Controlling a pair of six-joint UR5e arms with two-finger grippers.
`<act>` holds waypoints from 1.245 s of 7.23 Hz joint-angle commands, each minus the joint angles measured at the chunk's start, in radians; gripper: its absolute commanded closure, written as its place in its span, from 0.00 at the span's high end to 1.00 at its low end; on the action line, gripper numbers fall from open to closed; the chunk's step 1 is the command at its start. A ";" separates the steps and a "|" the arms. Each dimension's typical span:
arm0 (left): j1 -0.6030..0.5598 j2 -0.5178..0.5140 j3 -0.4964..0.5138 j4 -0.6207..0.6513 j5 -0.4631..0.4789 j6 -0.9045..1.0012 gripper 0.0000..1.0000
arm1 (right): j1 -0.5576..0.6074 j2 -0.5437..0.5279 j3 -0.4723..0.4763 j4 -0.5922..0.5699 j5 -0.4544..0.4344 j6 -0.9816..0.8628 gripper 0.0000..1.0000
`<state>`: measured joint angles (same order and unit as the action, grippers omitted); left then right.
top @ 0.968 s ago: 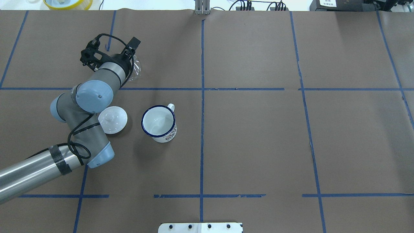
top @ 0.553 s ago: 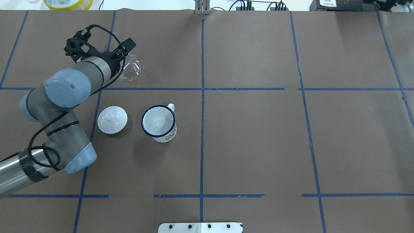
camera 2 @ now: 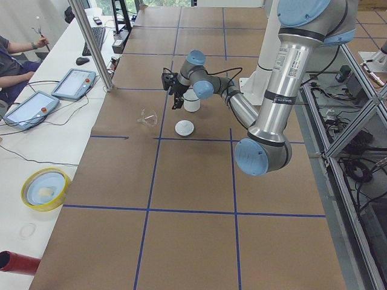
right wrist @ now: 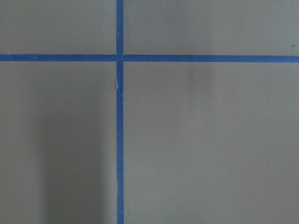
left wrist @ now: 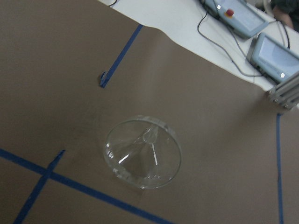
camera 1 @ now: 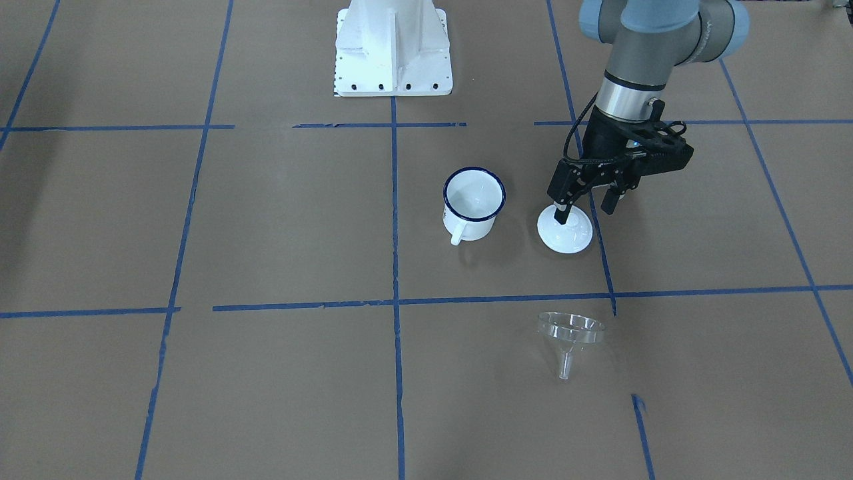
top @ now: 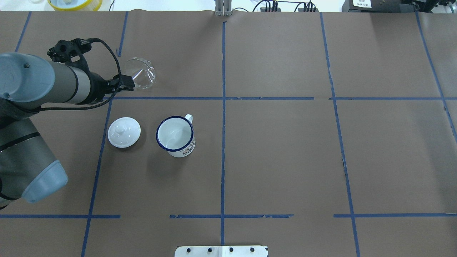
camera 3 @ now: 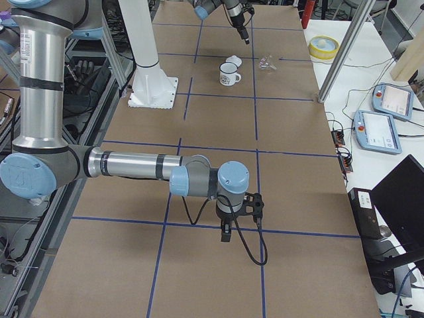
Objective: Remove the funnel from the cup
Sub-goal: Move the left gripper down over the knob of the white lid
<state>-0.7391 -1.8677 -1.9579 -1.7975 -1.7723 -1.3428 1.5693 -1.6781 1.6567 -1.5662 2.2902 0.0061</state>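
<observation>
Lying on its side on the brown paper table [top: 285, 160]: the funnel [top: 141, 73], clear, wide bowl and short spout, held by nothing, out of the cup and well apart from it, across a blue tape line [top: 178, 98]. Item two: the cup [top: 175, 135], white enamel with dark blue rim, upright, empty, its handle turned away from the robot. Item three: a round white lid [top: 124, 132] with knob, flat on the paper just beside the cup, on the same side of the tape line, not touching it. Left gripper [camera 1: 586, 207]: raised above the table near the lid and the funnel, fingers [camera 1: 563, 212] spread, nothing between them. Right gripper [camera 3: 225, 233]: low over bare paper near a tape crossing, far from all three items; its fingers are spread.
</observation>
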 commanded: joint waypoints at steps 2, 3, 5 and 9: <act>0.012 -0.033 0.150 0.044 -0.169 0.165 1.00 | 0.000 0.000 0.000 0.000 0.000 0.000 1.00; 0.015 -0.054 0.206 0.032 -0.171 0.160 1.00 | 0.000 0.000 0.000 0.000 0.000 0.000 1.00; 0.015 -0.051 0.223 0.017 -0.173 0.166 1.00 | 0.000 0.000 0.000 0.000 0.000 0.000 1.00; 0.017 -0.042 0.217 0.015 -0.173 0.162 0.85 | 0.000 0.000 0.000 0.000 0.000 0.000 1.00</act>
<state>-0.7235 -1.9134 -1.7399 -1.7819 -1.9450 -1.1797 1.5693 -1.6782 1.6562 -1.5662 2.2902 0.0062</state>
